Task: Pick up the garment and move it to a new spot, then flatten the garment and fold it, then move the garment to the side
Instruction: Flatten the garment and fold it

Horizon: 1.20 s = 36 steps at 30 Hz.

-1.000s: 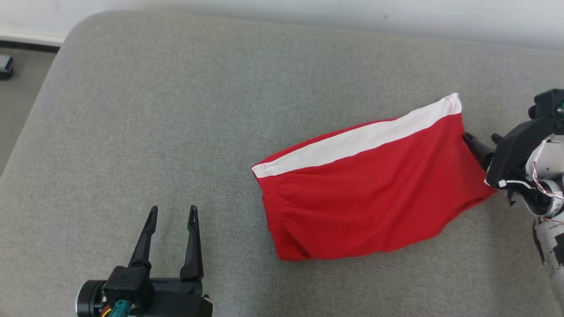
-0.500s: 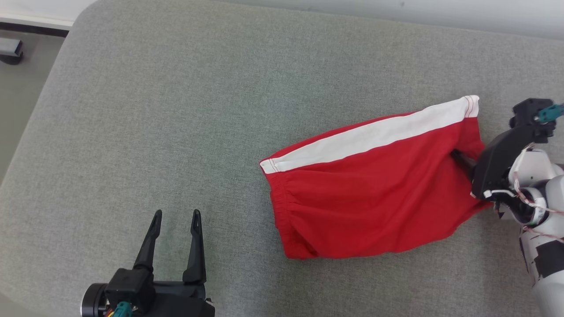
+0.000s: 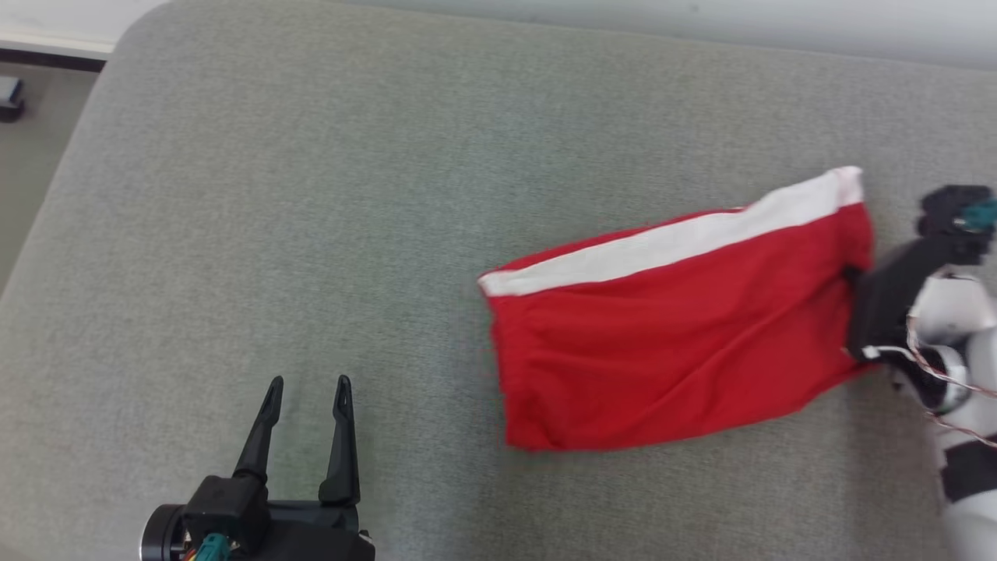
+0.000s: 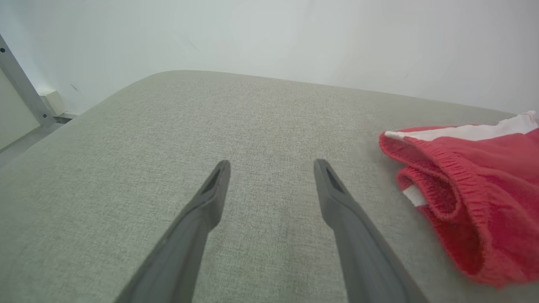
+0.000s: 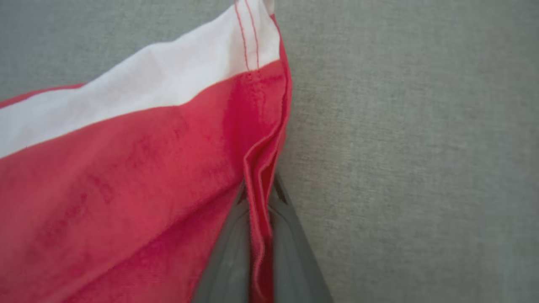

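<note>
My right hand [image 5: 258,191] is pinched tight on a hem fold of the red shorts [image 3: 670,343], reaching in from their right end. My left hand [image 3: 306,388] hovers spread wide, empty, over the grey cushion [image 3: 311,195] where the shorts lie.

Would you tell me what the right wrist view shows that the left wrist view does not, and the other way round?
Right wrist view: the right gripper shut on a pinched fold at the edge of the red garment, and the red stitching across the end of its white stripe. Left wrist view: the left gripper open, touching no cloth, the garment's elastic waistband gaping beside it, and the pale wall. Both: the red garment with its white stripe, lying on the grey cushion.
</note>
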Available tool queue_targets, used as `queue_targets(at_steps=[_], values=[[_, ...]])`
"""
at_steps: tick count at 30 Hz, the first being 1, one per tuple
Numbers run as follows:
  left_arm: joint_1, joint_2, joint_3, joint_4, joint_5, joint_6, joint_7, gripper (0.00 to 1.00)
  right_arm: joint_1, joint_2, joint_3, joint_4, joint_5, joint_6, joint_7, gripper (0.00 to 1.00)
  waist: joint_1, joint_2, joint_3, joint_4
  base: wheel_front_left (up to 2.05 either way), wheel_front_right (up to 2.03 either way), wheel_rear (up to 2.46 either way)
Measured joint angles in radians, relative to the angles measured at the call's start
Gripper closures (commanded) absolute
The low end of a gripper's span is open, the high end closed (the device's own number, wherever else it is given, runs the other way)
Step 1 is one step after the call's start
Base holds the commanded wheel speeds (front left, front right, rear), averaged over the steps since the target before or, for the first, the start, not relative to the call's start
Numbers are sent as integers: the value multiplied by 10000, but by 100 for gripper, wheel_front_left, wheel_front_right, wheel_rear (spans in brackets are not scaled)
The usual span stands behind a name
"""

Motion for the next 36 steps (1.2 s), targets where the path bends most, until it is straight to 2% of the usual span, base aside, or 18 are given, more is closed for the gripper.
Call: queue_targets(at_steps=[7,12,19,23,30,36], values=[[9,-6,-50,86,-10,-65,0,0,1007,46,-1304,-1133,-570,-10,117,100,1,1,-148,-429,0,0,0],[76,-8,-81,167,-13,-61,0,0,1874,458,-2038,-2414,-836,-10,163,100,0,0,-328,-744,0,0,0],[99,-8,-134,290,-21,-73,0,0,2406,558,-2452,-3498,-1486,-12,-144,100,0,0,-663,-1056,0,0,0],[139,-8,-155,349,-56,-63,0,0,2454,731,-1933,-4063,-1517,-12,-138,100,0,0,-865,-1133,0,0,0],[197,-8,-230,472,-180,-63,0,0,2501,1001,-242,-4890,-1193,-12,244,100,-2,0,-1105,-1099,0,0,0],[209,-8,-303,533,-301,-63,0,0,2201,1200,1354,-4644,-777,-12,476,100,-1,0,-1167,-938,0,0,0]])
